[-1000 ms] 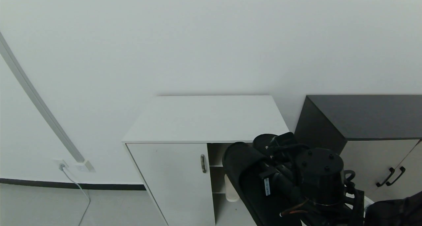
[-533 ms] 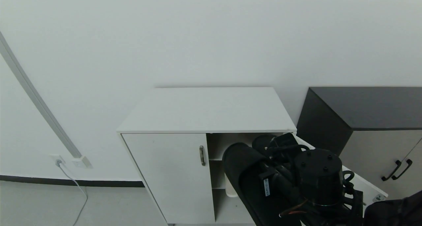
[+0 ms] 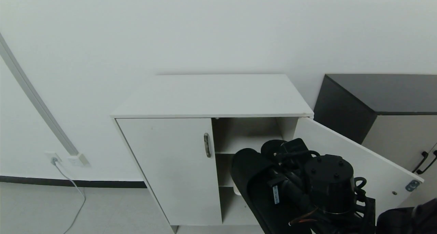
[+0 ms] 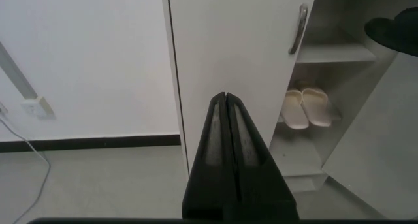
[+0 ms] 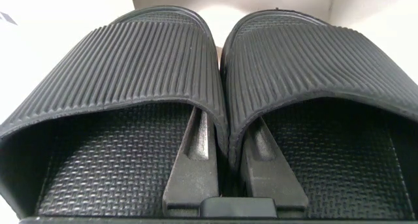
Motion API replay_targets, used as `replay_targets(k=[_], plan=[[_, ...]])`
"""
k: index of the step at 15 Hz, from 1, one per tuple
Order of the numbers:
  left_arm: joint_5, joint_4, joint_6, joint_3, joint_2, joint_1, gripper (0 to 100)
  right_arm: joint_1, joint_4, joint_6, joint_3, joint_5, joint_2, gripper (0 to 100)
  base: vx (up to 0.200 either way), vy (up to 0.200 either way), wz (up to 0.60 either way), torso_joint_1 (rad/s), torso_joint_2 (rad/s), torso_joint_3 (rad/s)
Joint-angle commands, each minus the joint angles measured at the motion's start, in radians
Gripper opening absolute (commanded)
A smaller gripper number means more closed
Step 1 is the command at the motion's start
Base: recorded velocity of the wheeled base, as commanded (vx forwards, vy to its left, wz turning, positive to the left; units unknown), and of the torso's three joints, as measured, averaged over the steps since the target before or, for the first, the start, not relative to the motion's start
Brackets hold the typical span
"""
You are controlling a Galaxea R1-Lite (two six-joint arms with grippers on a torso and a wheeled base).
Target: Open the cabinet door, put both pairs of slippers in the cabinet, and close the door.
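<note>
Right tool (image 5: 228,165) grips the pair of black slippers (image 5: 163,74): its two fingers (image 5: 194,162) sit one inside each ribbed strap and pinch the neighbouring strap walls together, so the slippers lie side by side and touching. From the head camera the pair shows held up in front of the open right half of the white cabinet (image 3: 211,94), toes toward the shelves (whether the toes have crossed the cabinet's front edge I cannot tell).

The right door (image 3: 344,159) is swung wide open toward the robot; the left door (image 3: 170,165) is closed, with its metal handle (image 3: 206,145) upright along its inner edge.

The left tool (image 4: 225,103) is low in front of the closed left door, its fingers pressed together and holding nothing. Past it, a pair of cream slippers (image 4: 305,108) rests on a lower shelf inside the open half.

A dark cabinet (image 3: 375,94) stands just beside the white one, and a wall socket (image 3: 53,157) with a cable is on the wall to the left.
</note>
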Motion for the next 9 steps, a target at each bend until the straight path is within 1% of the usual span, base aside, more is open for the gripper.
replay_targets(k=[1, 5, 9], plan=[[-0.001, 0.000, 0.000, 0.000, 0.001, 0.000, 0, 0.001, 0.001, 0.000, 0.000, 0.000, 0.001, 0, 0.000, 0.000, 0.00, -0.198, 0.51, 0.315], [0.001, 0.000, 0.000, 0.000, 0.001, 0.000, 0, 0.001, -0.001, 0.000, 0.002, 0.000, 0.008, 0, 0.000, 0.000, 0.00, -0.193, 0.51, 0.316], [0.001, 0.000, 0.000, 0.000, 0.001, 0.000, 0, 0.002, -0.001, 0.000, 0.006, 0.000, 0.009, 0, 0.000, 0.000, 0.00, -0.162, 0.49, 0.320]])
